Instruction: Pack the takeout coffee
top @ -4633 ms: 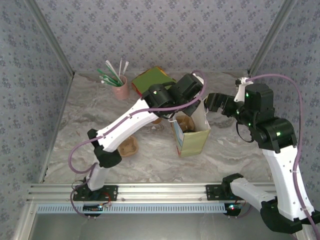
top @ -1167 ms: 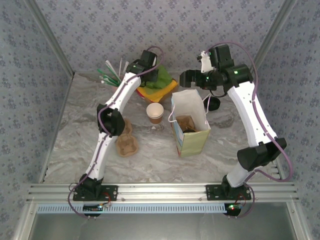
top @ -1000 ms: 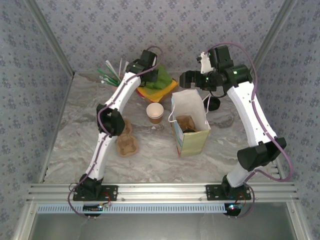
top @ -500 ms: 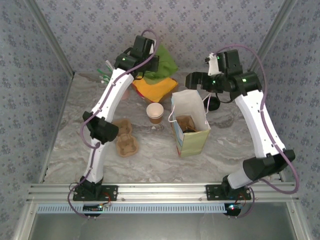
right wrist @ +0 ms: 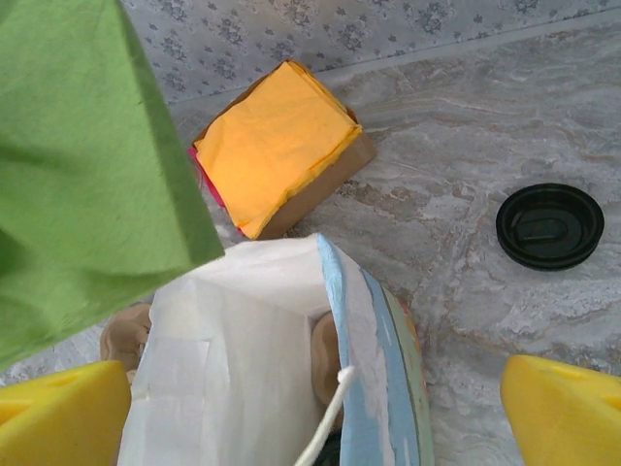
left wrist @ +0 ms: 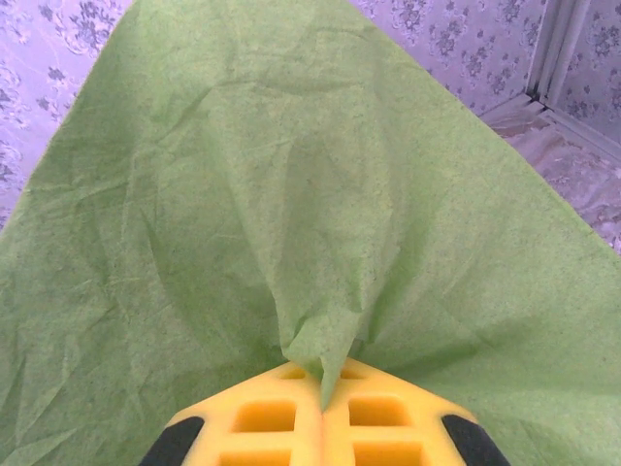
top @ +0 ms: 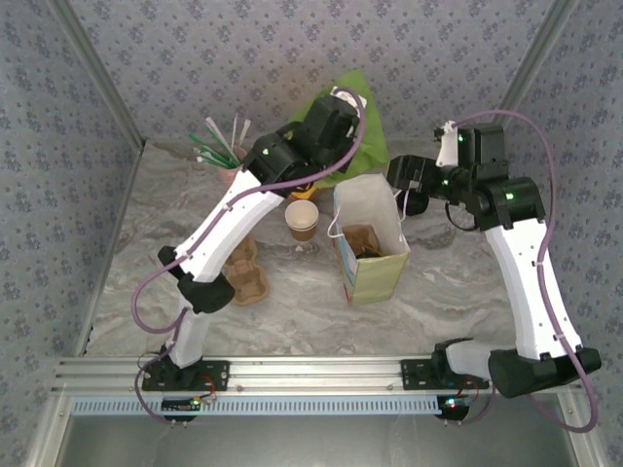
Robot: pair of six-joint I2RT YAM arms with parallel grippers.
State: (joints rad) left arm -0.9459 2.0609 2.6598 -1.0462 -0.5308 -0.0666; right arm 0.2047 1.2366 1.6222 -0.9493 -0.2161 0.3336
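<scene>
My left gripper [left wrist: 323, 374] is shut on a pinched fold of a green napkin [left wrist: 291, 194], which hangs spread out in the air behind the paper bag [top: 373, 255], as the top view shows [top: 352, 97]. My right gripper [right wrist: 315, 413] stands open above the bag's [right wrist: 243, 369] open mouth, its fingers wide apart on either side. A brown cardboard carrier [top: 361, 237] sits inside the bag. The takeout coffee is hidden; something dark lies deep in the bag and I cannot tell what it is. A loose black lid [right wrist: 549, 225] lies on the table right of the bag.
A lidless brown cup [top: 303, 220] stands left of the bag. Another cup carrier [top: 249, 282] lies at the left. A stack with an orange napkin on top [right wrist: 277, 146] sits at the back, and a pink cup of straws [top: 232, 171] at the back left.
My left arm has swung right and lifted the green napkin from the stack to behind the bag. My right gripper has drawn back to the right, still open.
</scene>
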